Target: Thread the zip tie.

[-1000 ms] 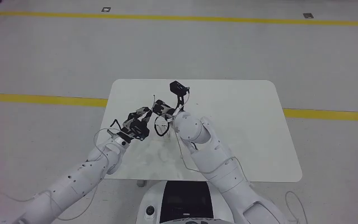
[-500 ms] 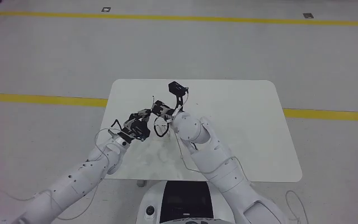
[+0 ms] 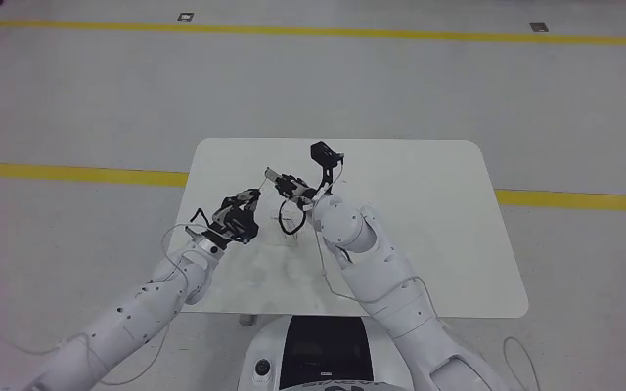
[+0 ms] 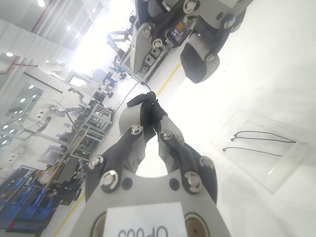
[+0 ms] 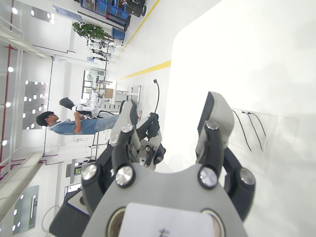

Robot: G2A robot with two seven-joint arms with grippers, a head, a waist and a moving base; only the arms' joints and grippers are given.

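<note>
Two hands hover above the white table (image 3: 421,215): the left hand (image 4: 151,109) pinches the black zip tie (image 5: 158,94) by its strap, head end free, and the right hand (image 5: 172,101) sits opposite, fingers spread. Three spare ties (image 4: 261,138) lie on a clear sheet (image 4: 271,173).

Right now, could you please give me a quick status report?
Left gripper shut on zip tie. Right gripper open, not gripping. Spare ties on tray, aside.
</note>
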